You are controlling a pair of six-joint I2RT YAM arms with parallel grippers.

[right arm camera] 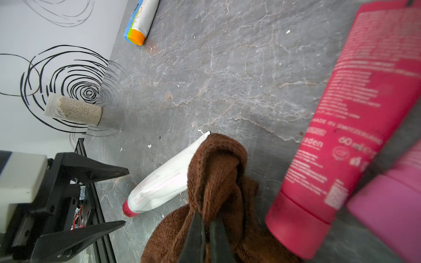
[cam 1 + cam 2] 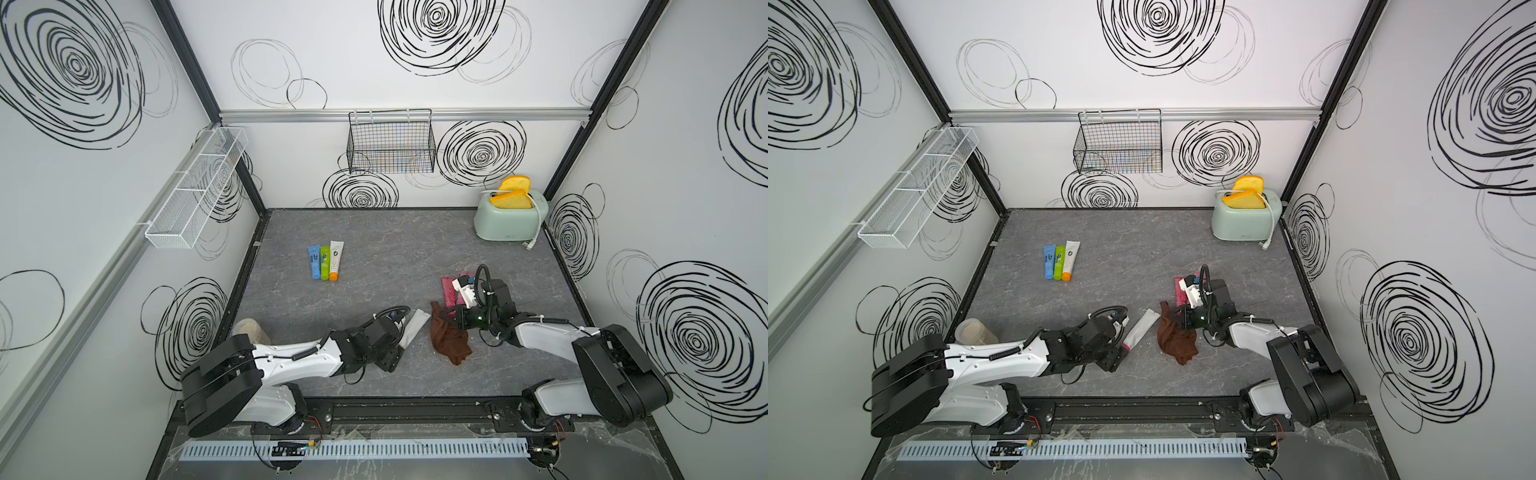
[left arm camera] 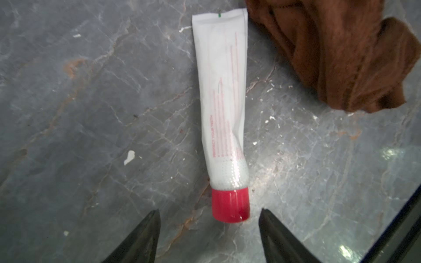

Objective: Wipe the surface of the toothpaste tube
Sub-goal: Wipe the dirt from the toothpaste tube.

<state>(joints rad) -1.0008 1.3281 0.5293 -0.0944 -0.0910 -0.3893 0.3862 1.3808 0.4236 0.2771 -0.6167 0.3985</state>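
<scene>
On the grey table, a brown cloth hangs bunched from the right hand, pinched tight, apparently ready for wiping. The white tube lies just beside it near the front edge. The left hand is spread either side of the red cap, likely to steady it.

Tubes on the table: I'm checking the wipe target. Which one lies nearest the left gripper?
The white tube with the red cap, flat just ahead of the open left gripper, beside the brown cloth. The blue, green and orange-capped tubes lie farther back.
</scene>
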